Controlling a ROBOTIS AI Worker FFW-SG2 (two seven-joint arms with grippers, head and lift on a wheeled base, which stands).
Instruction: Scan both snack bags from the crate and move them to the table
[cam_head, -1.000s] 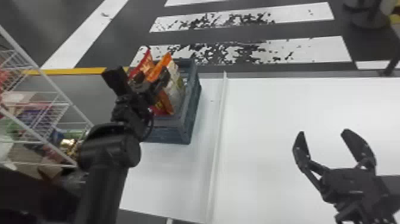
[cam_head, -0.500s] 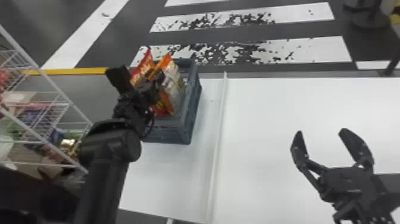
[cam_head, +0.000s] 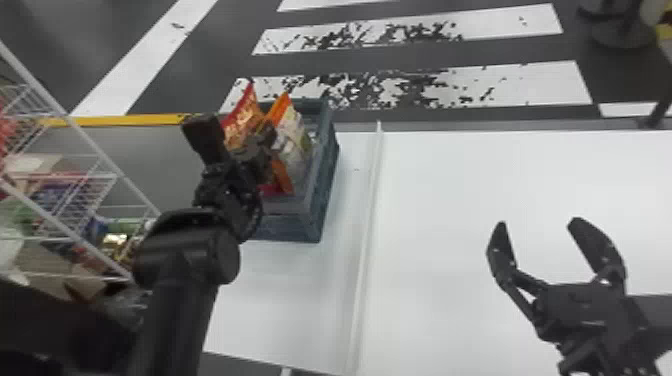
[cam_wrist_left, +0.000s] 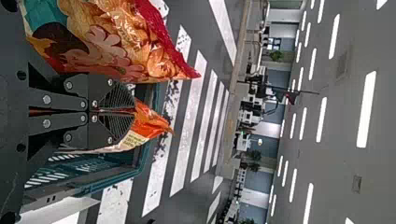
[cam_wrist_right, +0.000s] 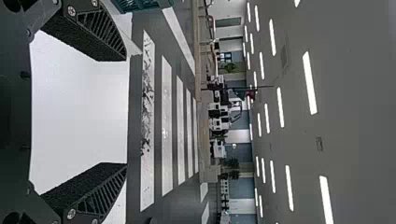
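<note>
At left, the red snack bag (cam_head: 242, 120) leans in the crate (cam_head: 327, 170) beside the left gripper (cam_wrist_left: 133, 111), whose fingers are closed near the top of the orange-edged bag (cam_head: 290, 132). That bag should prove light, soft and slippery (contents crushable), best held by its top seam; the right gripper (cam_head: 539, 222) hangs wide open, empty, over the bench (cam_head: 450, 175).

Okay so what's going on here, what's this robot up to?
The robot's left gripper has its fingers closed on the top of the orange-edged snack bag, which sits in the blue-gray crate. The red snack bag is right beside it in the crate. The right gripper is open and empty over the white table. Neither bag is out of the crate yet.
</note>
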